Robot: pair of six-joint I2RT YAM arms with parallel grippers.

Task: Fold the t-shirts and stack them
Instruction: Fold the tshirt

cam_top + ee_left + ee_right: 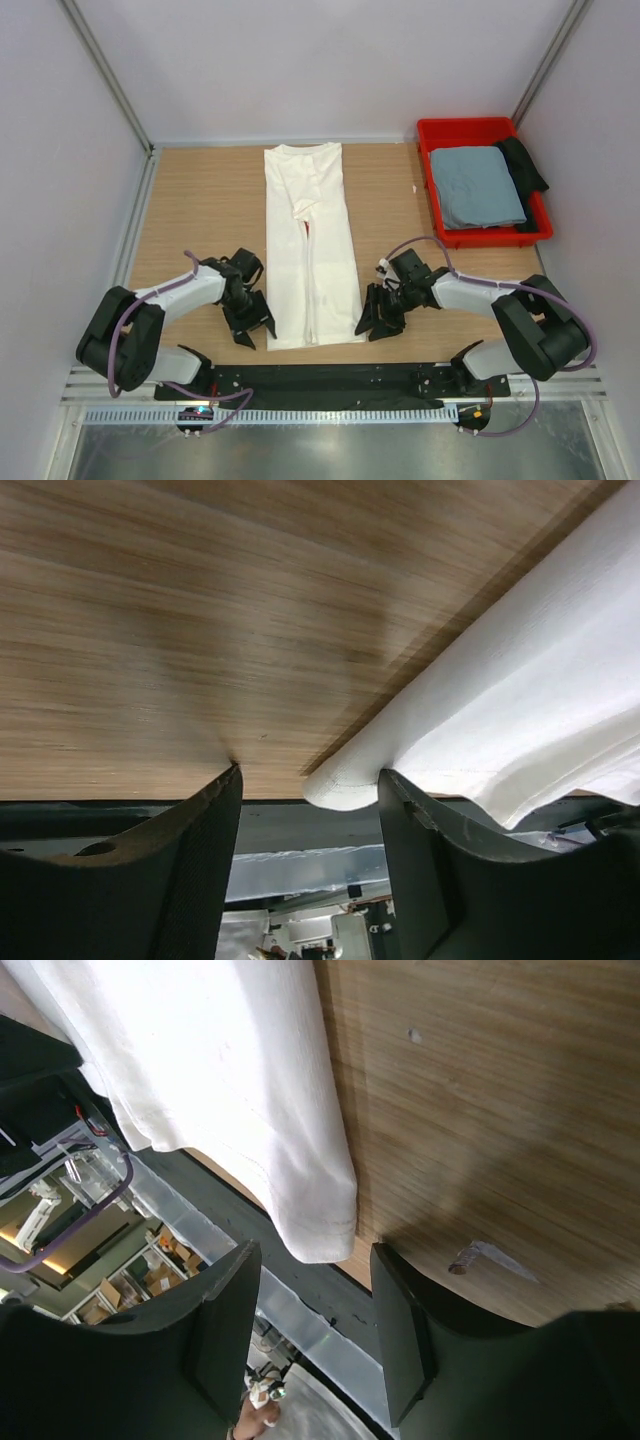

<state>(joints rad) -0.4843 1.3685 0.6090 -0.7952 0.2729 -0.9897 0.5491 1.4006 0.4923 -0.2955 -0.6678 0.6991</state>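
Left pincer and right pincer: both jaws stand apart and hold nothing. Each is set low at one near corner of the white t-shirt, and each wrist view shows a cloth corner lying at the gap between the fingers without being pinched. The white t-shirt lies in the middle of the desk, folded lengthwise into a long strip from near the far edge down to near the near edge. A sliver of red print shows at the seam where the two folded sides meet. The grey-blue t-shirt lies folded in the red bin at the far right corner of the desk, with a black cloth beside it. Risks, as judged:
- The strip is several layers thick, so a shallow close could catch the top layer only and the fold would peel open on lifting.
- The left corner is a rounded roll just beside one finger, so a close may push it aside rather than trap it.
- Unequal lift or travel between the two arms would skew the next fold.
- The corners sit close to the desk's near edge, so a dragged or dropped hem could slip over that edge
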